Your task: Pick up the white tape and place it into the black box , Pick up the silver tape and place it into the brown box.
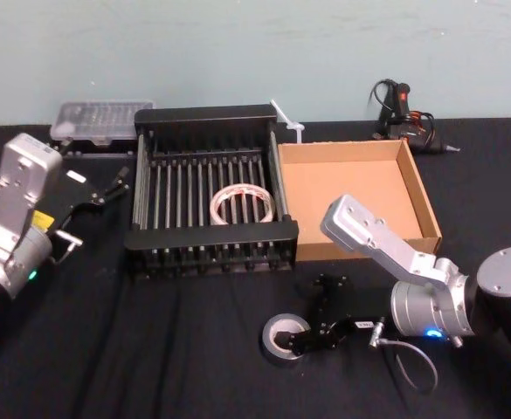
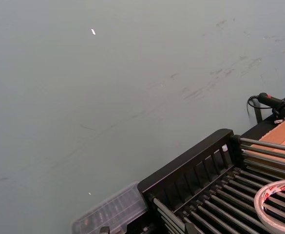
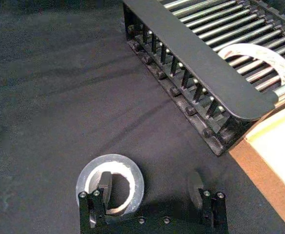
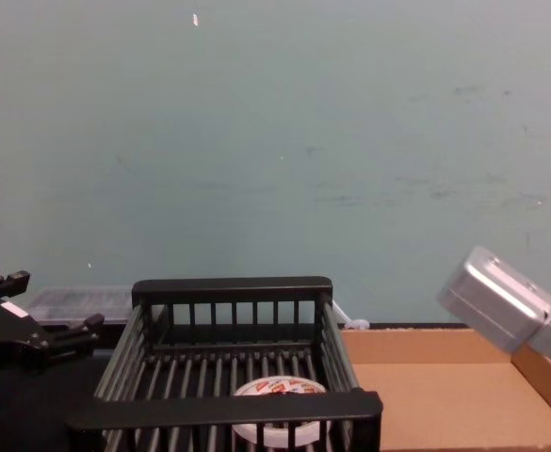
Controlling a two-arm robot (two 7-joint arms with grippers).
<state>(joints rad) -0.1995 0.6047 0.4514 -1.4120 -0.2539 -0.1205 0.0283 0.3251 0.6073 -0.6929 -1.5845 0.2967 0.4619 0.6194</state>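
Note:
The silver tape [image 1: 281, 335] lies flat on the black table in front of the black box [image 1: 211, 236]. My right gripper [image 1: 309, 312] is low over it and open. In the right wrist view one fingertip [image 3: 104, 183] sits inside the core of the silver tape [image 3: 132, 171], and the other stands outside the roll toward the brown box [image 3: 274, 151]. The white tape [image 1: 242, 202] rests on the barred floor of the black box. The brown box [image 1: 351, 183] stands right of it, holding nothing. My left gripper [image 1: 98, 205] hangs open to the left of the black box.
A clear plastic case [image 1: 98, 118] stands left of the black box at the back left. A black glue gun [image 1: 403, 113] with its cable lies at the back right, and a white zip tie [image 1: 288, 122] lies behind the brown box. The table is covered in black cloth.

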